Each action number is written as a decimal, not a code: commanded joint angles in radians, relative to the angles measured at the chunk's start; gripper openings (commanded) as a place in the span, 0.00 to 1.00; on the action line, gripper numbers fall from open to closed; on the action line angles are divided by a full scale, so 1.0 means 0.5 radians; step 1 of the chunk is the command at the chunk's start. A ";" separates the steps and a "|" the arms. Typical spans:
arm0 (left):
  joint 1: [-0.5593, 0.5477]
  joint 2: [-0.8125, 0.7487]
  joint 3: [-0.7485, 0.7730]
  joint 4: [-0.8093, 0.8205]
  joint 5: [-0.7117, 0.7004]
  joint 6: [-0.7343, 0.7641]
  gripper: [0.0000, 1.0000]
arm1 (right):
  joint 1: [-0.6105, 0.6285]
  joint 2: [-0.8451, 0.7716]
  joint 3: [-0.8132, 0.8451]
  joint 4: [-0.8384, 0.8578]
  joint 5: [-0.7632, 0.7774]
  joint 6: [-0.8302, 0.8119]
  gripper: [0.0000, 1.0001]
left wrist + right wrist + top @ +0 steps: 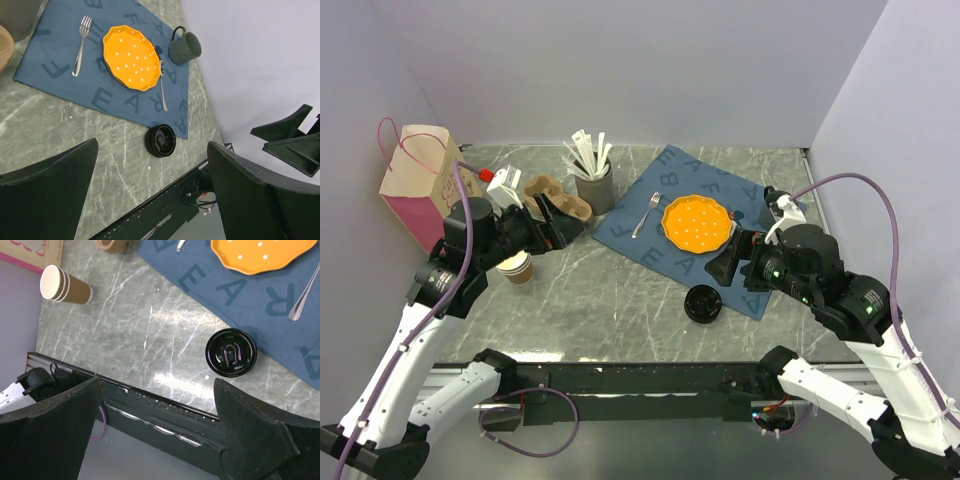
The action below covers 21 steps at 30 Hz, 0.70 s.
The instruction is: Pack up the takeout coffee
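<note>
Step 1 looks like the one in hand: getting the coffee ready to pack. Nearest, the left gripper (pixel 563 222) and the right gripper (pixel 722 262) both hang over the table. Their fingers are spread wide and hold nothing.

I see no brown cup with its lid on. Its 2 parts sit well apart. The black lid (pixel 703 303) lies flat, right at the near edge of the blue mat (pixel 630 240), close to the right gripper. The paper cup (pixel 517 266) stands open just beside the left gripper. The right wrist view shows 3 rims, so it may be a stack.

Farther back are the orange plate (pixel 697 222), the brown cup tray (pixel 560 198) and the pink bag (pixel 418 185).

Next, I think, the right gripper must go down and pinch the lid by its rim. It should do this softly, so the lid does not slide or bend.
</note>
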 commanded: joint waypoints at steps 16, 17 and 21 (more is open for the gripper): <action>-0.008 0.115 0.146 -0.138 -0.383 0.060 0.97 | -0.009 0.044 0.019 0.085 0.153 0.029 1.00; -0.008 0.115 0.140 -0.196 -0.508 0.038 0.97 | -0.012 0.047 0.025 0.078 0.144 0.017 1.00; -0.008 0.167 0.177 -0.526 -1.038 -0.225 0.98 | -0.009 0.065 0.019 0.075 0.083 -0.060 1.00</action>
